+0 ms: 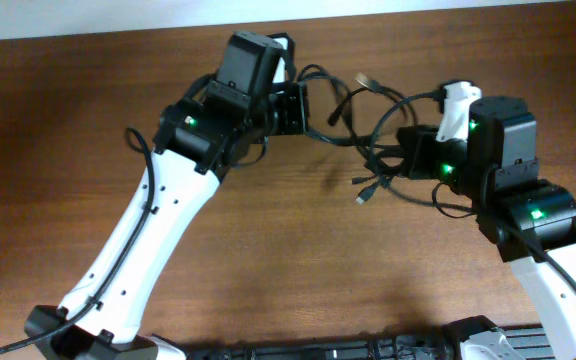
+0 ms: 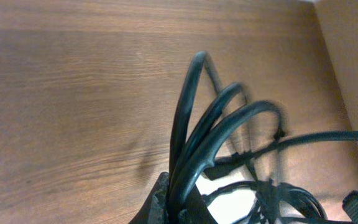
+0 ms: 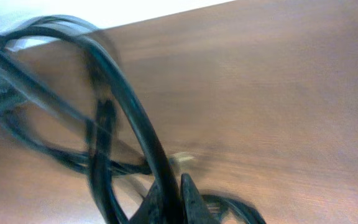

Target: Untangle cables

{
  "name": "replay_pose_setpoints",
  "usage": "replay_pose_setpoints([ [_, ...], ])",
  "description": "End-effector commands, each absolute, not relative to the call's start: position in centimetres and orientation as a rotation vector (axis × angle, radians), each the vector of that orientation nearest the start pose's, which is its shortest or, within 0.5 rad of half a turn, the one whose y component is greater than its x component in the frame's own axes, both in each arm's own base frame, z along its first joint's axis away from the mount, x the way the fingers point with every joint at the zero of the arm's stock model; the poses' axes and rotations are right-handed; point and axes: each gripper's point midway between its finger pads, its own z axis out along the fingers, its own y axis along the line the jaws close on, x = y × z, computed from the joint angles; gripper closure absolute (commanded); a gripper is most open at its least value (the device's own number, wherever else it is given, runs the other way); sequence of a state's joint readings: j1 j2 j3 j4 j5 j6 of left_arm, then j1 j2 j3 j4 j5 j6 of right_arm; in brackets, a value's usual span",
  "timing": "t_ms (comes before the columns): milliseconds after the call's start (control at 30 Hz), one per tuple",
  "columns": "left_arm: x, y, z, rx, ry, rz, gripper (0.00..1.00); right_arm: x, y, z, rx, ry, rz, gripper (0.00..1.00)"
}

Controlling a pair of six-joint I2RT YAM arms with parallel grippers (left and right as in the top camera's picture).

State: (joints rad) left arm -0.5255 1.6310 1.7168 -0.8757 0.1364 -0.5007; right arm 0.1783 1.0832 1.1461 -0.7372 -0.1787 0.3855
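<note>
The cables [image 1: 363, 130] are thin black cords in tangled loops, stretched between my two grippers above the far middle of the table, with loose plugs hanging at the front and top. My left gripper [image 1: 303, 108] is shut on the left end of the cables; in the left wrist view several strands [image 2: 197, 124] arch up out of its jaws [image 2: 178, 205]. My right gripper [image 1: 408, 150] is shut on the right side of the cables; in the right wrist view a strand [image 3: 135, 118] runs between its fingers [image 3: 174, 202]. A metal plug tip [image 3: 182, 158] shows there.
The wooden table [image 1: 298, 270] lies below. The table's far edge and a pale wall run along the top of the overhead view [image 1: 88, 18]. The arm bases stand at the front edge [image 1: 318, 350].
</note>
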Motion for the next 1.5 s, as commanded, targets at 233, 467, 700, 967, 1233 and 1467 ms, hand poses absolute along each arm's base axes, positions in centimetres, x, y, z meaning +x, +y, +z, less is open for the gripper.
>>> replay_pose_setpoints([
  [233, 38.9, -22.0, 30.5, -0.072, 2.391, -0.648, 1.0, 32.1, 3.8, 26.9, 0.499, 2.214, 0.295, 0.78],
  [467, 38.8, -22.2, 30.6, 0.065, 2.375, -0.614, 1.0, 32.0, 4.3, 26.9, 0.324, 2.242, 0.249, 0.41],
  [700, 37.8, -25.4, 32.4, 0.439, 2.25, -0.741, 1.0, 32.0, 5.4, 27.1, 0.203, 2.249, 0.283, 0.39],
  [967, 34.6, -28.7, 34.3, 0.942, 1.988, -0.873, 1.0, 31.4, 11.2, 29.4, -0.269, 2.151, 0.534, 0.34],
  [1233, 32.1, -30.2, 35.7, 1.106, 1.841, -1.025, 1.0, 31.3, 12.0, 30.1, -0.304, 2.117, 0.592, 0.33],
  [1467, 28.6, -31.3, 37.7, 1.276, 1.632, -1.228, 1.0, 31.4, 12.1, 30.2, -0.305, 2.109, 0.591, 0.33],
])
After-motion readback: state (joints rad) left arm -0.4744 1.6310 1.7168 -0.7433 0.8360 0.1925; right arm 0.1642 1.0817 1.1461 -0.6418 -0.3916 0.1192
